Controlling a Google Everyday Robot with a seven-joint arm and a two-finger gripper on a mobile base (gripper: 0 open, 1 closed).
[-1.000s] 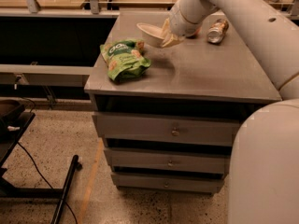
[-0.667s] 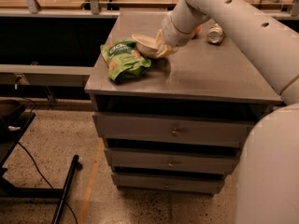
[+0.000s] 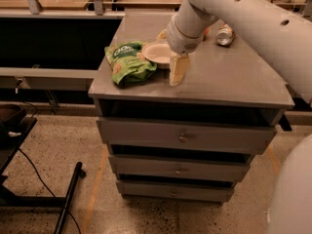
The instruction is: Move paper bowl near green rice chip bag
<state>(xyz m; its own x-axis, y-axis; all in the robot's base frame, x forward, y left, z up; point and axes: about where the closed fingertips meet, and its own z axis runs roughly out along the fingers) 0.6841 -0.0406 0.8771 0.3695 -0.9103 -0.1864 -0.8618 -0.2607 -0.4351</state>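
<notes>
The gripper [image 3: 178, 73] hung low over the front half of the grey cabinet top [image 3: 229, 79], its pale tip pointing down at or just above the surface, at the right-hand edge of the paper bowl [image 3: 155, 52]. It stood wide open, and had no hold of the bowl's rim.

The bowl sat upright on the top, its left rim touching or just beside the green rice chip bag [image 3: 127, 62], which lay crumpled near the front left corner. A silver can [image 3: 225, 34] lay well apart, toward the back right, beyond the arm.

Judged from how things lay, the main part of the task looked done, with the bowl next to the bag. What seemed left was for the gripper to lift clear without dragging the bowl away or nudging the bag off the edge.
</notes>
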